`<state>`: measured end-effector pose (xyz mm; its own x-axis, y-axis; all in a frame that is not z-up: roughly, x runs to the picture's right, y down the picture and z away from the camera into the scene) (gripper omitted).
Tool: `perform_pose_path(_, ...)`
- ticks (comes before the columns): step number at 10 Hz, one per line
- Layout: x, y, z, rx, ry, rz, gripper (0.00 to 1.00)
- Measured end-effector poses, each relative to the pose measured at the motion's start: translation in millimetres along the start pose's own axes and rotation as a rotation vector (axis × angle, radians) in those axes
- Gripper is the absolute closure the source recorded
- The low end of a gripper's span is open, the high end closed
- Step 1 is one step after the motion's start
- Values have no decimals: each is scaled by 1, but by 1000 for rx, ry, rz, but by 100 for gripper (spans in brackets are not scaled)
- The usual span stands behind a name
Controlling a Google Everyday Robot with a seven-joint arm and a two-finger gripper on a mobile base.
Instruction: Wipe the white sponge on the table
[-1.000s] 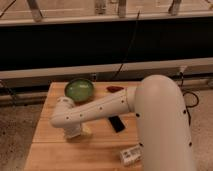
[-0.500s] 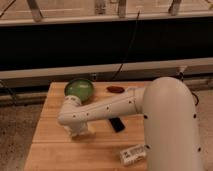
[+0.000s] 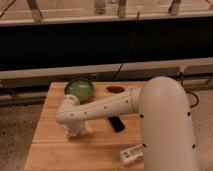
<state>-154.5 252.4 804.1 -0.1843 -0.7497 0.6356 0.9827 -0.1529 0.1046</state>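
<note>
The table [image 3: 52, 150] is a light wooden plank top that fills the lower part of the camera view. My white arm reaches from the right across it to the left. My gripper [image 3: 74, 131] points down at the table's left-middle and sits on or right over the white sponge [image 3: 85, 129]. Only a pale edge of the sponge shows beside the gripper; the rest is hidden under it.
A green bowl [image 3: 80, 89] stands at the back left. A reddish-brown object [image 3: 115, 89] lies at the back middle. A black phone [image 3: 116, 123] lies just right of the gripper. A white labelled bottle [image 3: 131, 154] lies at the front. A dark wall with cables runs behind.
The gripper has shifted only slightly, a little right and then back, staying low over the same spot of the table. The other objects have not moved.
</note>
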Motion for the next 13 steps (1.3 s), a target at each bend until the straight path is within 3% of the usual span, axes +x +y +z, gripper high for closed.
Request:
perform_pose_path(4,20,-17,9,34,-26,-69,20)
perform_pose_path(8,49,-30,5,45,-12,-116,20)
perform_pose_path(11,57,-35,3,41,-8,-135,42)
perform_pose_path(13,57,-36,0,40,-9,-144,64)
